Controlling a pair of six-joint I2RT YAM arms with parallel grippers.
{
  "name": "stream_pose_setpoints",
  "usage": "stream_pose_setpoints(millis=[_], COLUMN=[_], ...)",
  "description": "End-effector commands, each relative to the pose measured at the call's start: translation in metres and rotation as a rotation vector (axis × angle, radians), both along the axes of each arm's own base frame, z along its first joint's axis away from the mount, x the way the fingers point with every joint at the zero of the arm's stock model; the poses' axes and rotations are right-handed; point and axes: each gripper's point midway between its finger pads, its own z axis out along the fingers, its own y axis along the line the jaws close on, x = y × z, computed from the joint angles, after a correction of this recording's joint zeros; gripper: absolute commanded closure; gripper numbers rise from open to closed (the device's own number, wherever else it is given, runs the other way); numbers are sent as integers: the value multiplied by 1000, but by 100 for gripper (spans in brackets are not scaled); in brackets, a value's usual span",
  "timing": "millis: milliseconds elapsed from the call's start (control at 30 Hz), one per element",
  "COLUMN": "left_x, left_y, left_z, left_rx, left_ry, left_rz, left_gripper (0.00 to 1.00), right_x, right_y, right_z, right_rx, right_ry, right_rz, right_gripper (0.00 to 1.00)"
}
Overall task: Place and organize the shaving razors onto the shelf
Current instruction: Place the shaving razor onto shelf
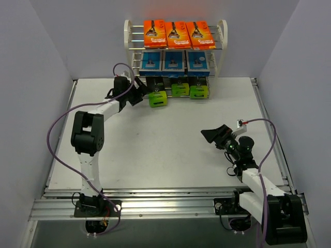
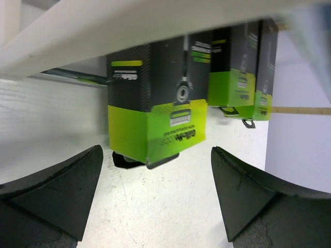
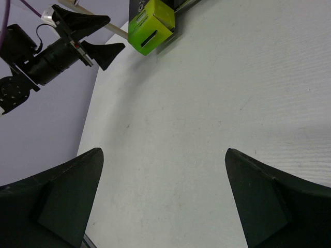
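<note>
The white shelf (image 1: 127,32) stands at the back of the table. Three orange razor cards (image 1: 176,34) fill its top tier and three blue packs (image 1: 174,61) the middle one. Three black-and-lime boxes sit at its foot. The left box (image 1: 158,98) stands a little forward of the other two (image 1: 180,89) and is slightly turned. My left gripper (image 1: 140,93) is open just left of that box; in the left wrist view the box (image 2: 155,119) stands apart, just beyond the open gripper (image 2: 155,153). My right gripper (image 1: 213,135) hovers open and empty over bare table (image 3: 164,152).
Pale walls close in the white table (image 1: 170,155) on the left, right and back. A metal rail (image 1: 165,206) runs along the near edge by the arm bases. Purple cables (image 1: 54,129) loop off both arms. The right wrist view shows the left gripper (image 3: 116,33) beside the forward box (image 3: 150,26).
</note>
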Motion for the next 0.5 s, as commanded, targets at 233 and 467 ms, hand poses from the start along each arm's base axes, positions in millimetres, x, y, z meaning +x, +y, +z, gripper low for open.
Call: stream_pose_setpoints(millis=[233,467], left_x=[-14,-30], left_y=[10,11], left_z=[43,23], left_rx=[182,352], left_ry=[-243,-305], left_rz=[-106,-160], left_gripper=[6,6], right_x=[2,4], right_y=[0,0], right_z=[5,-2], right_rx=[-24,-29], right_ry=[-39,-30], right_rz=[18,18], right_gripper=[0,0])
